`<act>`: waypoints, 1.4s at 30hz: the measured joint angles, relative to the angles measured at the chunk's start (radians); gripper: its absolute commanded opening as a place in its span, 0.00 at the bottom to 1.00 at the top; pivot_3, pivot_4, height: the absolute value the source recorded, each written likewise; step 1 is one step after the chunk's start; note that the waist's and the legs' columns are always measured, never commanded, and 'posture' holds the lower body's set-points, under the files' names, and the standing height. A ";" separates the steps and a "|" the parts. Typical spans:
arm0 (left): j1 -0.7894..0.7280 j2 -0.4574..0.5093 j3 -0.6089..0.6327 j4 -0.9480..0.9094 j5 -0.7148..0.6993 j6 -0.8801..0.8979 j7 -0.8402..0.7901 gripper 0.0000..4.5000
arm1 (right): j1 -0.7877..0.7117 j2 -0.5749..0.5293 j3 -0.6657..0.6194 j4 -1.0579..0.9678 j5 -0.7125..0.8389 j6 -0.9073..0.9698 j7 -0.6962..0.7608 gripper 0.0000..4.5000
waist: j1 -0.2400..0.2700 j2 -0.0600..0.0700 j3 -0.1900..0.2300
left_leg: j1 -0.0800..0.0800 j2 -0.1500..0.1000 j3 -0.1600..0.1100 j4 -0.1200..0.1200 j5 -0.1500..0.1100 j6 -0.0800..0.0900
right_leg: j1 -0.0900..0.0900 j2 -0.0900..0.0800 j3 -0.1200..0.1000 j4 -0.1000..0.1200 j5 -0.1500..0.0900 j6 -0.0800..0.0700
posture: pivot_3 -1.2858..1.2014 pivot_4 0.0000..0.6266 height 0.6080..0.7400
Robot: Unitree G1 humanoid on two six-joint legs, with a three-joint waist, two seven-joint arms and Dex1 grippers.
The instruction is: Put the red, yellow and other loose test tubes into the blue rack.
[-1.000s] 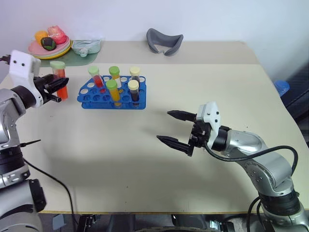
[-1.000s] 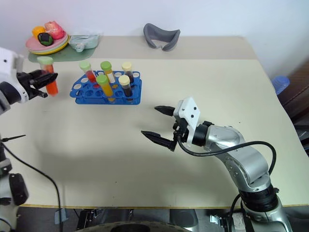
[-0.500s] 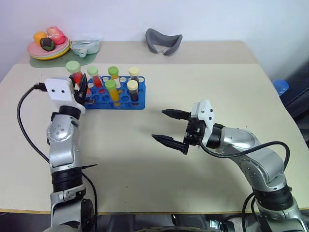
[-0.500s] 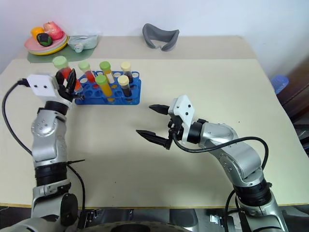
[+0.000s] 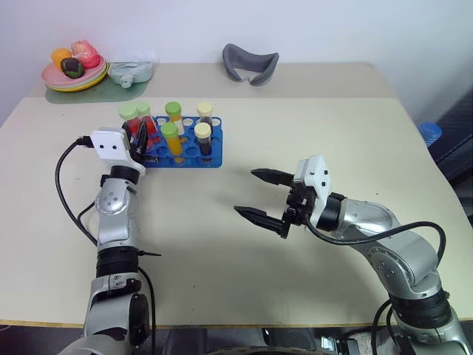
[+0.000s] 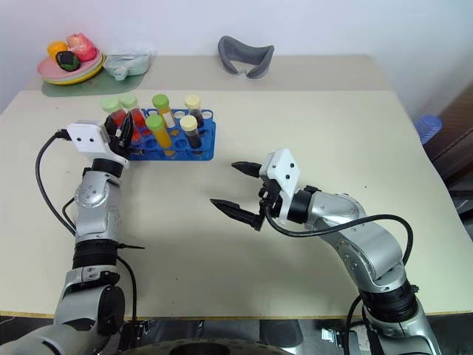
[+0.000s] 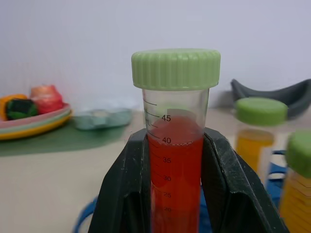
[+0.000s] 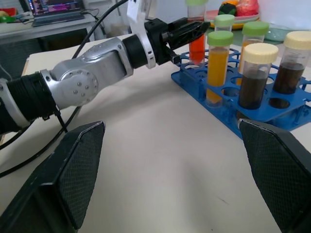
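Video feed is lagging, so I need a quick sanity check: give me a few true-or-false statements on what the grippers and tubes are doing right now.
1. The left gripper is shut on a red tube with a green cap. True.
2. The right gripper holds a yellow tube. False: it is open and empty, over bare table.
3. The held tube is upright at the left end of the blue rack. True.
4. The blue rack holds no tubes. False: several capped tubes stand in it.
5. The plate of toy food sits between the grippers. False: it is at the far left corner.
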 measured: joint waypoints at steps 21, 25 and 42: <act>0.071 0.007 -0.015 -0.094 -0.028 0.033 0.056 0.21 | 0.012 0.001 -0.001 0.000 0.000 -0.001 -0.008 1.00 | 0.001 0.000 0.000 | 0.000 0.000 0.000 0.000 0.000 0.000 | 0.001 0.000 0.000 0.000 0.000 0.000 | 0.52 0.24 1.00; 0.066 0.005 -0.016 -0.095 -0.034 0.043 0.055 0.21 | 0.012 0.002 -0.001 0.000 0.000 -0.002 -0.008 1.00 | 0.001 0.000 0.000 | 0.000 0.000 0.000 0.000 0.000 0.000 | 0.001 0.000 0.000 0.000 0.000 0.000 | 0.52 0.24 1.00; 0.053 0.000 -0.046 -0.087 -0.052 0.049 0.054 0.21 | 0.014 0.006 -0.001 0.000 0.000 -0.002 -0.009 1.00 | 0.001 0.000 0.000 | 0.001 0.000 0.000 0.000 0.000 0.000 | 0.001 0.000 0.000 -0.001 0.000 0.000 | 0.52 0.24 1.00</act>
